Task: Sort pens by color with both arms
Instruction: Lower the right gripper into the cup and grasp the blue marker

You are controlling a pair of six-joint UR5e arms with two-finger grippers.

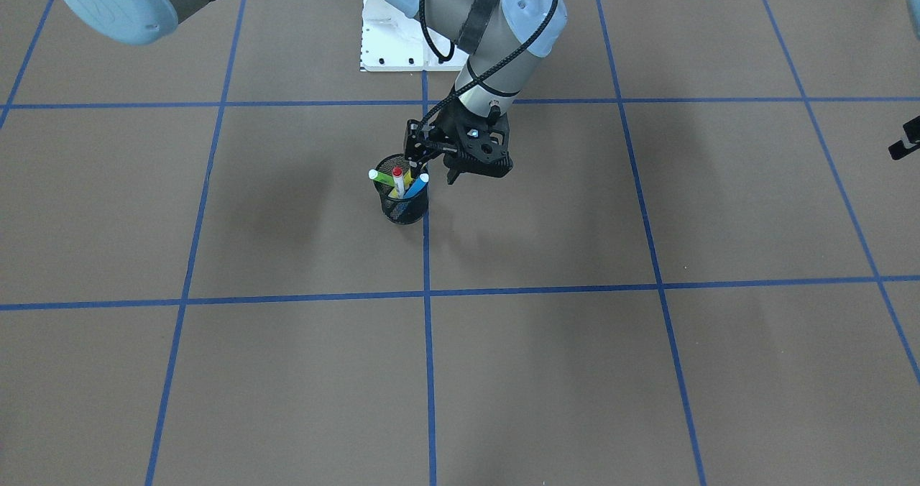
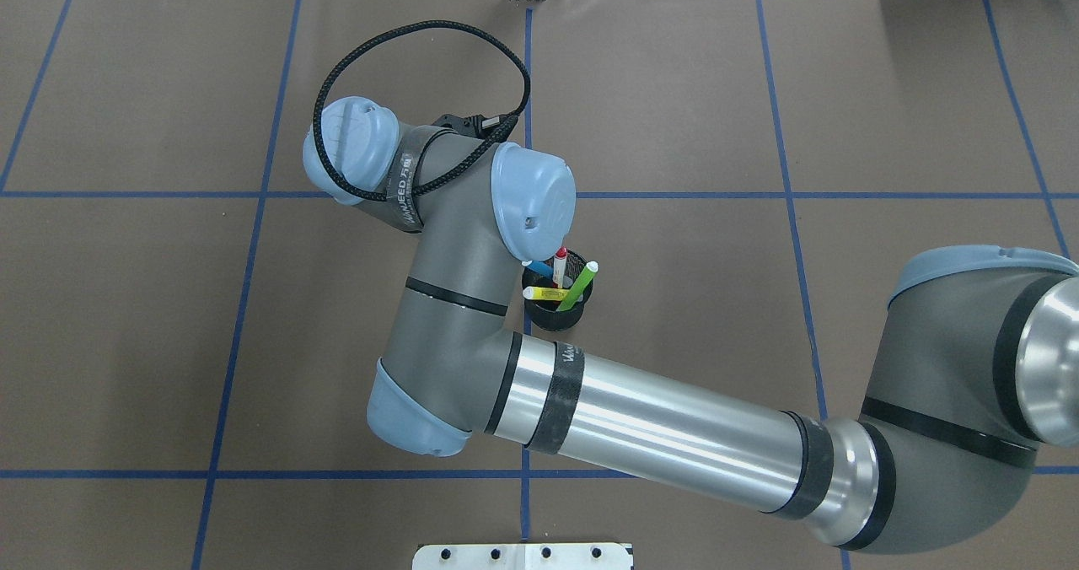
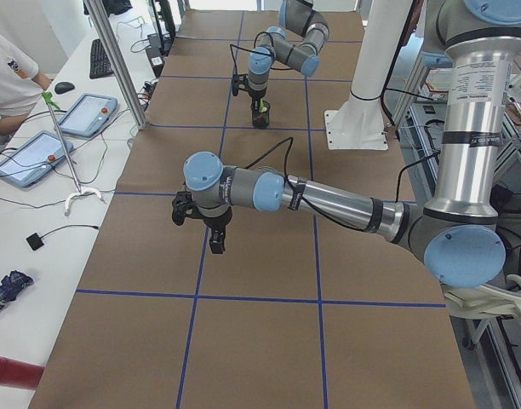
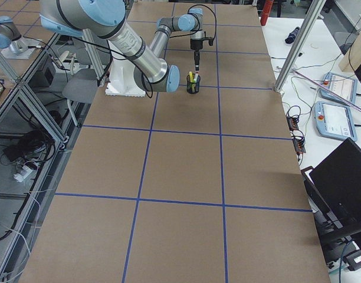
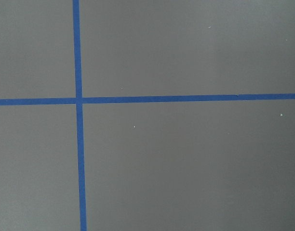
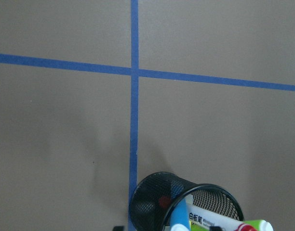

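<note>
All four pens stand in a black mesh cup at the table's middle: light green, white with red cap, yellow and blue. From overhead I see the blue, red-capped, green and yellow pens. My right gripper hangs open just above the cup's rim, its fingers either side of the blue pen's tip, holding nothing. My left gripper hovers over bare table far from the cup; only a sliver of it shows at the front view's edge.
The table is brown paper with a grid of blue tape lines. The white robot base stands behind the cup. My right arm's forearm spans the table near the cup. Operators' tablets lie on a side bench.
</note>
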